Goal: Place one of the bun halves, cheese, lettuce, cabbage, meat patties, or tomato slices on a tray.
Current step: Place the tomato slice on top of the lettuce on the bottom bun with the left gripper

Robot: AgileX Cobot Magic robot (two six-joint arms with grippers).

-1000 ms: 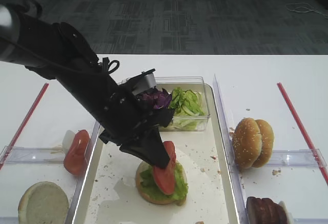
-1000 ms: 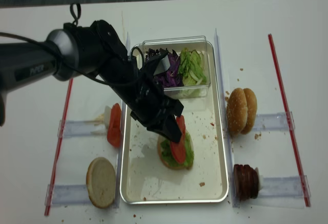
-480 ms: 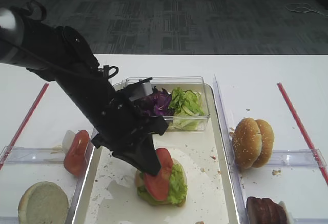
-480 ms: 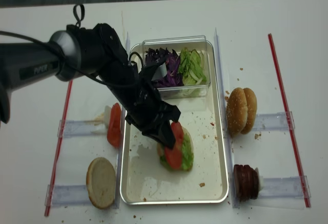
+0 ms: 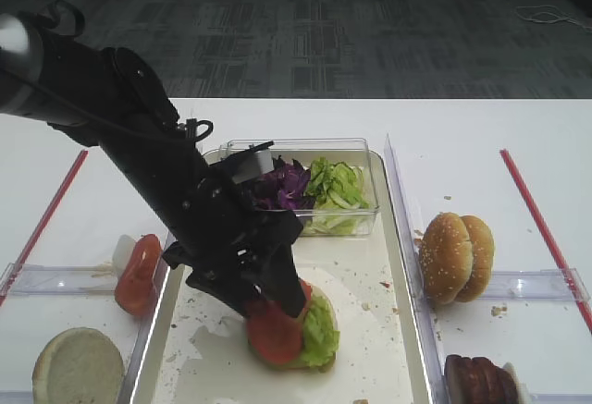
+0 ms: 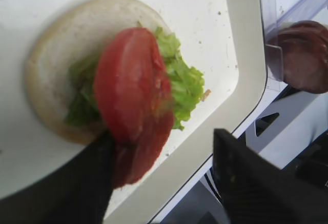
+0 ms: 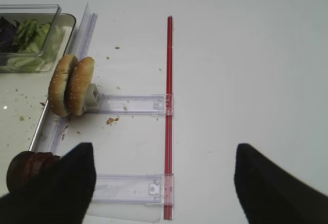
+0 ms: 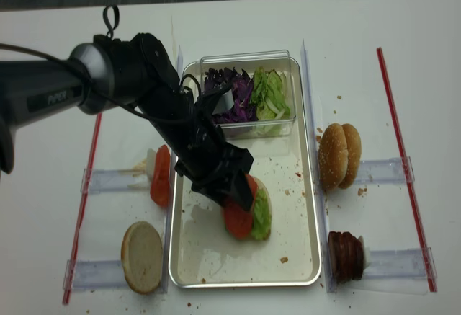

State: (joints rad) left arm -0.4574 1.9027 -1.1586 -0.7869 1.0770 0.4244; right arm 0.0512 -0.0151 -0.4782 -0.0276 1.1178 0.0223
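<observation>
On the white tray (image 8: 317,221) lies a pale bun half (image 6: 56,60) with lettuce (image 6: 184,80) on it. A red tomato slice (image 6: 130,85) rests on the lettuce, with a second, darker slice edge under it. My left gripper (image 6: 164,183) stands open just over the stack, its left finger touching the tomato's lower edge. From above, the left gripper (image 8: 234,196) covers part of the tomato slice (image 8: 236,216). My right gripper (image 7: 164,188) hangs open and empty over the table, right of the sesame bun halves (image 7: 72,85) and meat patties (image 7: 25,167).
A clear box at the tray's far end holds purple cabbage (image 8: 230,88) and lettuce (image 8: 270,91). Left of the tray stand more tomato slices (image 8: 160,176) and a flat bun half (image 8: 142,255). Red strips (image 7: 169,106) and clear holders line the table on both sides.
My left gripper came down toward the tray's near end with the tomato, laid it on the lettuce and opened. The right gripper shows no earlier view.
</observation>
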